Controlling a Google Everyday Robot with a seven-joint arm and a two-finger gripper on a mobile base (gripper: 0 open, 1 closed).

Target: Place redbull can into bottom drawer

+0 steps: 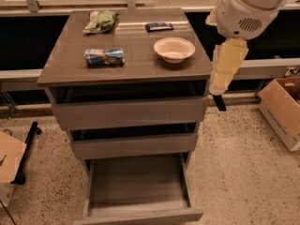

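The redbull can (104,56), blue and silver, lies on its side on the left part of the grey cabinet top (136,69). The bottom drawer (137,182) is pulled out and its grey inside holds nothing. My gripper (224,69), a cream-coloured piece hanging below the white arm housing (243,8), is beside the cabinet's right front corner, well above the top. It is well to the right of the can and holds nothing I can see.
A white bowl (174,49), a green-and-white bag (101,21) and a flat black packet (159,26) share the cabinet top. The two upper drawers (129,114) stand slightly ajar. A cardboard box (283,109) sits on the floor at right, and more cardboard (9,158) at left.
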